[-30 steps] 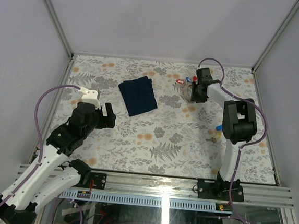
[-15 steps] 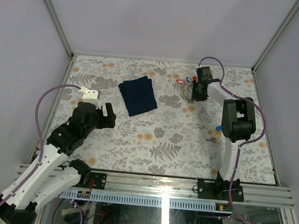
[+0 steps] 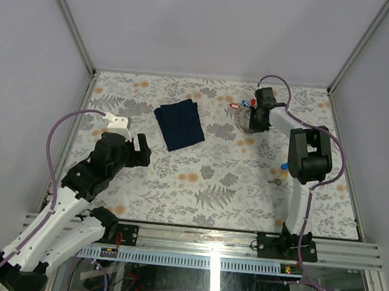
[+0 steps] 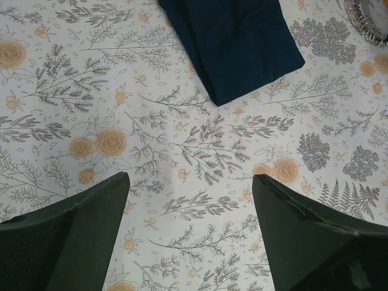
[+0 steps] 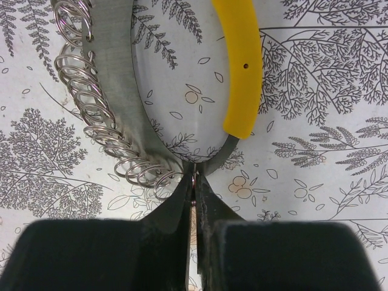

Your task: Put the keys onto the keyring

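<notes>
Right gripper [image 5: 193, 182] has gone from partly open to pinched shut over the last second, and its arm crept slightly further along the far right of the table [image 3: 212, 181]. Left arm hasn't moved.

Near to far:
- Left gripper [image 4: 189, 179]: jaws wide apart, holding nothing, hovering over bare table. Navy cloth [image 4: 239, 42] lies beyond it.
- Blue-tagged key [image 3: 284, 166]: loose on the table beside the right arm's elbow, well apart from the ring.
- Keyring [image 5: 115, 79]: flat at far right, grey band with a yellow sleeve [image 5: 242, 66] and a row of small split rings [image 5: 91, 109] strung along one side. Right fingertips meet on its near edge, a thin metal edge showing between them; band or last split ring, can't tell.
- Red-tagged key [image 3: 235, 106]: just beside the ring on the far side. Threaded or not, too small to tell.

Progress: looks early. No key visible on the stretch of ring the wrist camera sees, and at least the blue one remains to fetch.
</notes>
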Available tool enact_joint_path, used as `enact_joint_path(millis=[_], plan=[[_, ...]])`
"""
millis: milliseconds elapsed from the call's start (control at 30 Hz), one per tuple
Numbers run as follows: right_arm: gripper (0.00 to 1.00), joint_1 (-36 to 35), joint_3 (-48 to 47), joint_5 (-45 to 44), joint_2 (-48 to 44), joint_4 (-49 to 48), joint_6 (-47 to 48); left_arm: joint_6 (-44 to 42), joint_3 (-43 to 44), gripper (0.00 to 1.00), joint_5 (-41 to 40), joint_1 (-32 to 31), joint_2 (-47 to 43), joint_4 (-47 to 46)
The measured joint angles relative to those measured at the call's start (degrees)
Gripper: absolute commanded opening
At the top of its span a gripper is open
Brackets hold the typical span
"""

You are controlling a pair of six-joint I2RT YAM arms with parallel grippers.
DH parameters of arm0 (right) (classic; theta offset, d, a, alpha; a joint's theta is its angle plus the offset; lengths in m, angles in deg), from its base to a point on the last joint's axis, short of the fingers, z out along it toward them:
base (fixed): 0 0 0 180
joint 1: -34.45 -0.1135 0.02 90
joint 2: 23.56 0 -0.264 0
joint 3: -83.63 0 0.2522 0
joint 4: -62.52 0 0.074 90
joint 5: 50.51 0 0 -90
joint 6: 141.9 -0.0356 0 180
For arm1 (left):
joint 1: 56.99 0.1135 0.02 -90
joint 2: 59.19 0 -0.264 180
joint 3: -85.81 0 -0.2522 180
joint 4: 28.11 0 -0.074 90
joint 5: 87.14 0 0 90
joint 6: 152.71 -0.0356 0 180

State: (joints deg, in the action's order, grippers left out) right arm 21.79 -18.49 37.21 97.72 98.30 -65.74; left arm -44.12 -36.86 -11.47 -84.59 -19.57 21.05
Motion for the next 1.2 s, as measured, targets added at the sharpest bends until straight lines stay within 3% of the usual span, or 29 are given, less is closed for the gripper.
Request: enact_joint_path(millis=[167,400,700,867,1200], plan=[[0.00,0.00,0.00,-0.07,-0.02,0.00,0.48,-0.09,0.00,1.00,-0.02,0.00,-0.15,0.00],[0.00,0.02,0.17,-0.74,-2.23,1.84,1.88,-0.37,-0.66,1.00,0.02,0.00,-3.80,-0.66],[0.00,0.04,3.93,-0.92,-20.04,2.75,4.22,-2.47,-0.35,1.00,0.74,0.02,-5.90,-5.53],[0.00,0.09,7.28,1.97,-29.38,2.91,6.16,-5.75,4.02,1.00,5.99,0.02,-2.56,-6.69],[0.00,0.09,13.94,16.13,-46.95,2.82,7.26,-8.96,8.02,0.87,22.25,0.00,0.96,-14.40]])
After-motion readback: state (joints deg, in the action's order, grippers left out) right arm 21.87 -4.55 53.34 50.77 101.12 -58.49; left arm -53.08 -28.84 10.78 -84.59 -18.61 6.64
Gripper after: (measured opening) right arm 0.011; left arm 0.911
